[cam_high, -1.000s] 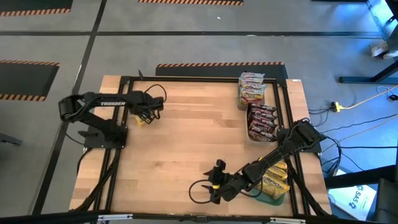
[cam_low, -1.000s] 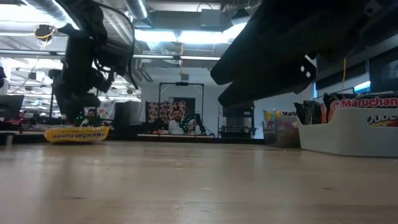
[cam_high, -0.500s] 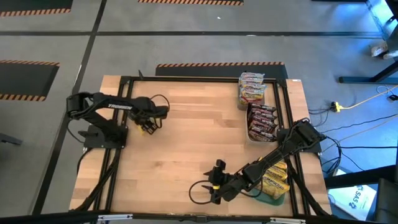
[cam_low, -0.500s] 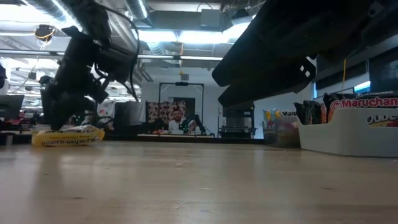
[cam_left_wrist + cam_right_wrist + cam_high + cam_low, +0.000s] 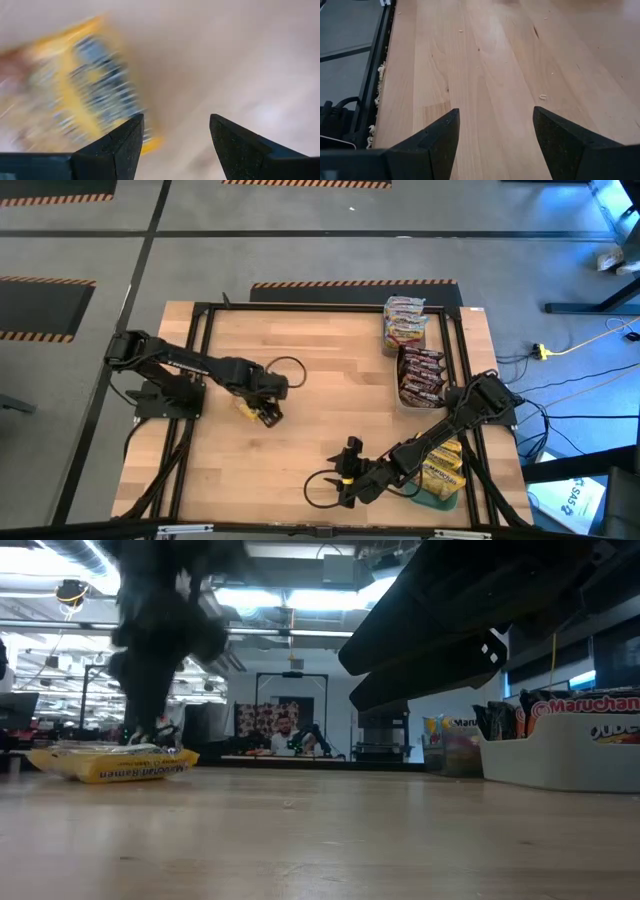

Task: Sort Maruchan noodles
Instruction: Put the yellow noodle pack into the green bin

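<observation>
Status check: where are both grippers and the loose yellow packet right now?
Left gripper open, above the crinkly yellow noodle packet lying mid-table, not gripped. Right gripper open, empty, near the front edge. Nothing blocks the packet.

We see two dark, nearly black arms built of jointed segments. The left arm [image 5: 190,365] rises from a blocky black base, and a thin black cable loops out beside its wrist. The right arm [image 5: 450,430] has a bulky, rounded shoulder housing and a slimmer forearm, with another black cable curling in a loop near its wrist. A small yellow mark shows on the right wrist. The fingers [image 5: 427,145] are matte black, wedge-shaped, with a finely grained surface and slanted inner faces. A small white marking sits on the right arm's underside in the low view.
</observation>
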